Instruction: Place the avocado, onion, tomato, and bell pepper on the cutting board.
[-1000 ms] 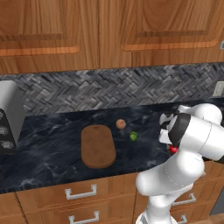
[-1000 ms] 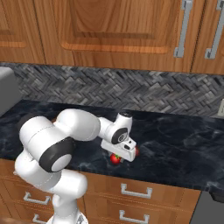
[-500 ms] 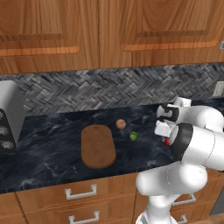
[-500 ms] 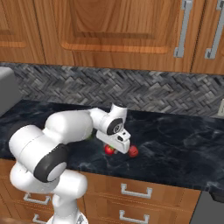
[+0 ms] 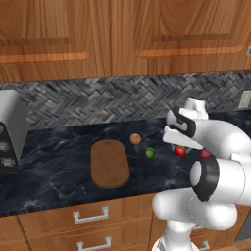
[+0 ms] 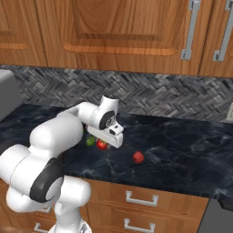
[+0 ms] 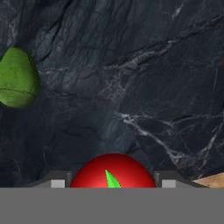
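Since a second ago the arm has swung up and toward the middle of the table, and the tomato (image 7: 113, 171) has come with it: it now rides between the jaws of the gripper (image 6: 109, 138), lifted off the dark marble table (image 5: 59, 162), where earlier it sat low at the table's right part beside the arm. In the hand view the bright red ball with its green leaf sits squarely between the two finger tips, so the jaws are narrowed onto it and holding. To my judgement the pick is done and the carry to the cutting board (image 5: 110, 163) is under way; the board lies bare, well to the left of the gripper. The avocado (image 5: 149, 152) rests on the table between board and gripper, just beside the carried tomato's path, and could be knocked if the hand travels low. The onion (image 5: 135, 139) sits near the board's far end. The bell pepper (image 6: 138, 157) lies apart on the right.
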{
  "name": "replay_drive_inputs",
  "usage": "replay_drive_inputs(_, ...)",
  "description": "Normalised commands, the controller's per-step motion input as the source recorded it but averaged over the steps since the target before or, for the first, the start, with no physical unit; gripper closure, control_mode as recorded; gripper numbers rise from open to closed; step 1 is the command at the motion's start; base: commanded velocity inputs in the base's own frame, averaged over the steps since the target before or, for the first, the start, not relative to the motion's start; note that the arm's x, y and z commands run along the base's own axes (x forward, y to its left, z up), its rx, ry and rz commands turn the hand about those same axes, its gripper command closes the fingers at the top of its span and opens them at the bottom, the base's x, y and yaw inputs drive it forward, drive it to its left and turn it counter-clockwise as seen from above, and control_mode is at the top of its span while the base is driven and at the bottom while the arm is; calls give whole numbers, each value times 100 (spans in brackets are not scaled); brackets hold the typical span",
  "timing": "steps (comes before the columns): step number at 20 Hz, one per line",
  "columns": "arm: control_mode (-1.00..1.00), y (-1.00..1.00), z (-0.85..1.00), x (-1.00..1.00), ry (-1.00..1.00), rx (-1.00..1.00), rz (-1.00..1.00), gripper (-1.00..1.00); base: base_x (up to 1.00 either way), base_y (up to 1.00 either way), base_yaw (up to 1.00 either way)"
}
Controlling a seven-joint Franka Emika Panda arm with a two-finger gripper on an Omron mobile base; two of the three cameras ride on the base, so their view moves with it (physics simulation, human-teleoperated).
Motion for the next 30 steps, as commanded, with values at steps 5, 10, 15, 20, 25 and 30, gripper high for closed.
replay_drive_inputs(5, -100, 50, 37, 0, -15, -2, 11, 100, 0, 0, 0)
replay_drive_inputs(10, -100, 53, 19, 1, -23, -4, 12, 100, 0, 0, 0)
replay_drive_inputs(15, -100, 47, 4, 9, -23, -4, 15, 100, 0, 0, 0)
replay_drive_inputs(20, -100, 36, 2, 24, -9, -1, 16, 100, 0, 0, 0)
replay_drive_inputs(25, -100, 44, 20, 33, 2, 0, 10, 100, 0, 0, 0)
replay_drive_inputs(30, -100, 64, 15, 18, 1, -3, 6, 100, 0, 0, 0)
